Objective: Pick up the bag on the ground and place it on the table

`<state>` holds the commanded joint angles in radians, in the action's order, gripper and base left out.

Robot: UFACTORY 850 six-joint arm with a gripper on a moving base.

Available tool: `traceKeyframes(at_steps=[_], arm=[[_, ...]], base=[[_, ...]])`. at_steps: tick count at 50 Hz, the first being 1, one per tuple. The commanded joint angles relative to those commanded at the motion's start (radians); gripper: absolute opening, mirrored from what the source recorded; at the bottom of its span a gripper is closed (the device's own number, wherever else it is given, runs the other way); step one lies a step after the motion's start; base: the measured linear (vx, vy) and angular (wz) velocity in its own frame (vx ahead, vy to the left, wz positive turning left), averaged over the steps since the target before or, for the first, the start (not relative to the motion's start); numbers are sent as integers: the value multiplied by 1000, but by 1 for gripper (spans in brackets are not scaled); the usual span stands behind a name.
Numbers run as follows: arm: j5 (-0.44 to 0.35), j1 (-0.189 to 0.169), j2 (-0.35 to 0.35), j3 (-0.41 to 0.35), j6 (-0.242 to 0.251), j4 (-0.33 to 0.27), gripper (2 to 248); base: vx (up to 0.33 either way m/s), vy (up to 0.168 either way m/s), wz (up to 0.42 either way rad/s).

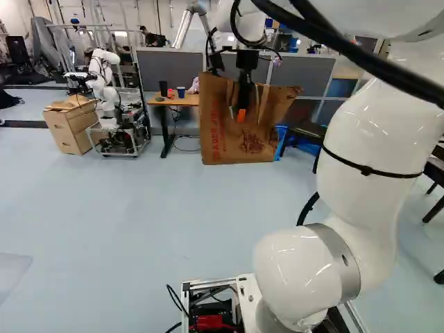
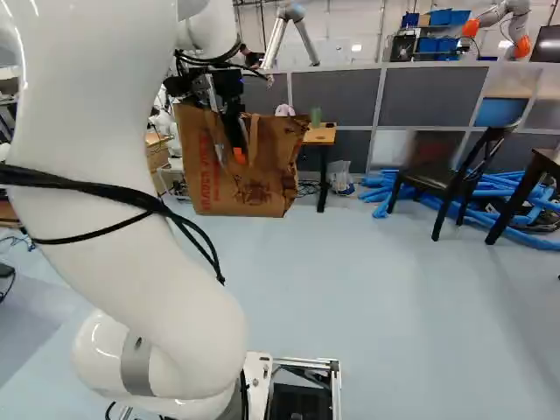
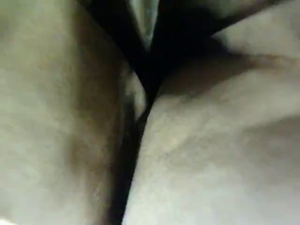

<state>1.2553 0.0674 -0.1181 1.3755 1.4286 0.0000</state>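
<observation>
Bag [image 1: 225, 135] at the gripper [image 1: 242, 112]: the gripper reaches down in front of the bag's upper part, among its handles.
Tool state: closed, clamped on the bag; brown material hides it in the wrist view.
Handles [image 2: 253, 140]: tan straps near the gripper.
Close up: pale brown surfaces with soft folds crowd the wrist view, a dark gap running between them.
Body: large, brown and upright, broad side facing the base cameras, crumpled toward the top.
Top edge: uneven, flaring out at the right of the left base view.
Print: dark red lettering up one side, a darker picture low on the face.
Bag's place: ahead of the base, in front of the table [image 1: 175, 100], its bottom below the tabletop; cannot tell whether it touches the floor [image 1: 139, 222].
Table: wooden top, dark legs; a black cup [image 1: 164, 89] and blue mug [image 1: 181, 92] on it.
</observation>
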Motion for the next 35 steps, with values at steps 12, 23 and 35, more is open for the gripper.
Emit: traceKeyframes(at_steps=[12,23,35], arm=[[0,0,0,0,0,0,18],[0,0,0,0,0,0,18],[0,0,0,0,0,0,18]], base=[[140,0,-4],[154,0,-5],[154,0,-10]])
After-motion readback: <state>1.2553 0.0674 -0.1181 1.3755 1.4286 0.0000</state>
